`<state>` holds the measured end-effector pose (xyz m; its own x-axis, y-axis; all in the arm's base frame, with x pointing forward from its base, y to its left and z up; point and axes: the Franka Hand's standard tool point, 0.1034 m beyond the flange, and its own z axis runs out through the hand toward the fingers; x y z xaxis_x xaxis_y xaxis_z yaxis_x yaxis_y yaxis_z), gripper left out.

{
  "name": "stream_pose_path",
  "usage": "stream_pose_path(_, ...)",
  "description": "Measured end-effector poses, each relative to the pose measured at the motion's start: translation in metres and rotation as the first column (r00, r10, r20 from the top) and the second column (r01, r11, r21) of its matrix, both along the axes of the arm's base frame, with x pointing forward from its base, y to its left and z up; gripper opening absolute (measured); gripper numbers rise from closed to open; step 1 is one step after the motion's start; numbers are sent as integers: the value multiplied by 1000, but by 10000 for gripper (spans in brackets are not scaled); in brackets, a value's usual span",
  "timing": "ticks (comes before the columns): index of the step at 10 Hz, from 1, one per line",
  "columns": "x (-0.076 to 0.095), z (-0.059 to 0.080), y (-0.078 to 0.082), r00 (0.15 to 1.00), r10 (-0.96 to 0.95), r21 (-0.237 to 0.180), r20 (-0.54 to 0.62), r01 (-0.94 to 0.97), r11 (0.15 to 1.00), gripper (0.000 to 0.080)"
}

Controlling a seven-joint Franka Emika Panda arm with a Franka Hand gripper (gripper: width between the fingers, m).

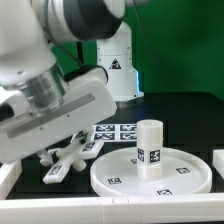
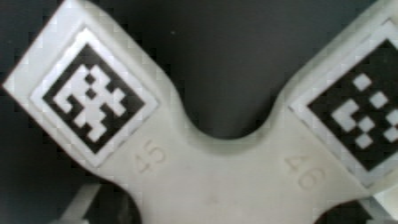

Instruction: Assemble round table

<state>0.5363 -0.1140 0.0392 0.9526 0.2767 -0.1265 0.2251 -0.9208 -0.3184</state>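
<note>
The white cross-shaped foot piece (image 1: 72,160) is held tilted just above the dark table at the exterior view's left. It fills the wrist view, where two arms of the foot piece (image 2: 214,170) carry black-and-white tags. My gripper (image 1: 60,152) reaches down onto it. In the wrist view, the gripper (image 2: 214,215) has its jaws against either side of the hub, shut on it. To the right lies the large round rimmed disc (image 1: 185,172). The short cylindrical post (image 1: 150,148) stands upright on the disc's middle.
The marker board (image 1: 118,131) lies flat behind the disc. A white block (image 1: 218,166) sits at the exterior view's right edge, and a white rail (image 1: 110,208) runs along the front. The arm's base (image 1: 116,62) stands at the back before a green wall.
</note>
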Motion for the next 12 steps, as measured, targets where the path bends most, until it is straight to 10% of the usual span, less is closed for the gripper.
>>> stream_pose_path(4, 20, 65, 26, 1000, -11, -93, 10, 11, 996, 452)
stream_pose_path(8, 20, 59, 25, 1000, 12, -89, 16, -10, 996, 452)
stream_pose_path(12, 39, 94, 54, 987, 129, -138, 91, -116, 984, 452)
